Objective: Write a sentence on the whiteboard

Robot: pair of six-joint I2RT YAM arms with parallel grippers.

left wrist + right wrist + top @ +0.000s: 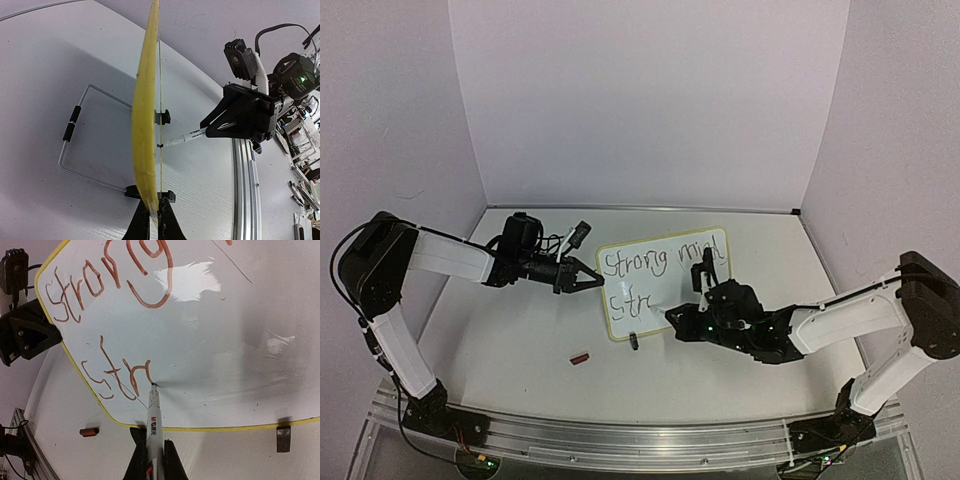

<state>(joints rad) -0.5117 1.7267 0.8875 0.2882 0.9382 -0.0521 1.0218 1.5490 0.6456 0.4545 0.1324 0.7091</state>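
Note:
The whiteboard (692, 292) stands tilted at mid-table on its wire stand (75, 145). The sentence (660, 262) reads "Strong mind" on the top line and "Str" (117, 372) below, reddish-brown in the right wrist view. My left gripper (597, 283) is shut on the board's yellow left edge (145, 125), with the fingertips (167, 220) pinching it. My right gripper (152, 452) is shut on a white marker (154, 420). The marker's tip touches the board just right of the "r". The marker also shows in the left wrist view (187, 137), with the right gripper (240, 112) behind it.
A red marker cap (581, 357) lies on the table in front of the board's left corner; it also shows in the right wrist view (89, 431). Black clips (283, 432) hold the board's lower edge. White walls enclose the table; an aluminium rail (620, 435) runs along the near edge.

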